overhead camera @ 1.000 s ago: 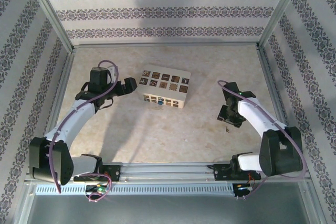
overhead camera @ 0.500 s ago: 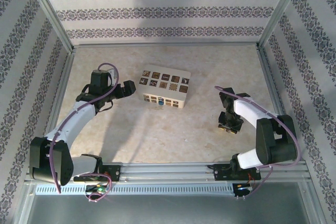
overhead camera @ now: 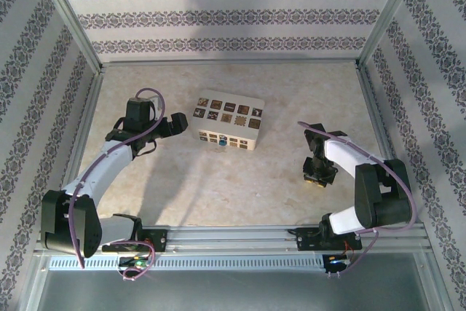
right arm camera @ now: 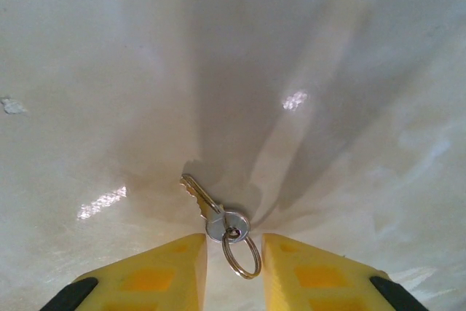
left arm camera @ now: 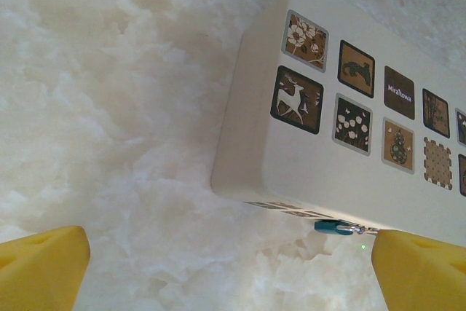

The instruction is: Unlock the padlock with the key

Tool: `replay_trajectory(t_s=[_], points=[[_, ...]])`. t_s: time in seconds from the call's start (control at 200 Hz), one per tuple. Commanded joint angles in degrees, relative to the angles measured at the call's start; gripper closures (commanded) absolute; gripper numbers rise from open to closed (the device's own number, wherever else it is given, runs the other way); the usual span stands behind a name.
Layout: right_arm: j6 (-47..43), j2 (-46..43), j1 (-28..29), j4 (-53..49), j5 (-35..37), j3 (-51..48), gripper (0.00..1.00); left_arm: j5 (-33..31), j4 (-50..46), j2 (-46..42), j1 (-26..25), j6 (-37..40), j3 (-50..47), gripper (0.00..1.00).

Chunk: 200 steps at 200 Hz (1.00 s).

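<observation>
Left gripper (left arm camera: 226,253) spread wide, just off the box (left arm camera: 342,143) corner, with bare table (left arm camera: 109,107) open beside it. Padlock (left arm camera: 336,228) sits against the box's near face, close to one finger. Right gripper (right arm camera: 234,253) is low, well apart from the box, fingers narrowly flanking the key (right arm camera: 207,205) head. Pinching yet? Not yet.

Cream box (left arm camera: 349,151): right end cut off at frame edge, left wrist view. Padlock (left arm camera: 335,227): partly behind left gripper (left arm camera: 229,271) fingertip (left arm camera: 419,271); from above, too small to make out.
</observation>
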Motion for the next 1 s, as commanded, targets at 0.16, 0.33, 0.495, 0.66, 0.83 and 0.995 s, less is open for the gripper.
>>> replay_trajectory(t_s=[0.16, 0.33, 0.495, 0.66, 0.83, 0.995], points=[[-1.9, 2.0, -1.1, 1.0, -1.3, 0.0, 0.79, -0.7, -1.5, -0.6, 0.4, 0.8, -1.0, 0.01], [-2.8, 2.6, -1.1, 2.1, -2.2, 0.1, 0.82, -1.1, -2.0, -1.1, 0.5, 1.1, -1.1, 0.01], [-3.5, 2.2, -1.2, 2.2, -2.4, 0.1, 0.87, -1.6, -2.8, -1.3, 0.5, 1.5, -0.8, 0.01], [-4.2, 0.5, -1.1, 1.6, -2.6, 0.0, 0.94, -2.2, -3.1, -1.7, 0.5, 1.8, -0.5, 0.01], [-5.1, -1.3, -1.1, 1.5, -3.0, 0.0, 1.00, -2.1, -3.2, -1.9, 0.5, 1.6, -0.4, 0.01], [-9.2, -5.9, -1.1, 2.4, -4.4, 0.8, 1.00, 0.1, -3.2, -5.7, 1.2, -0.4, -0.8, 0.01]])
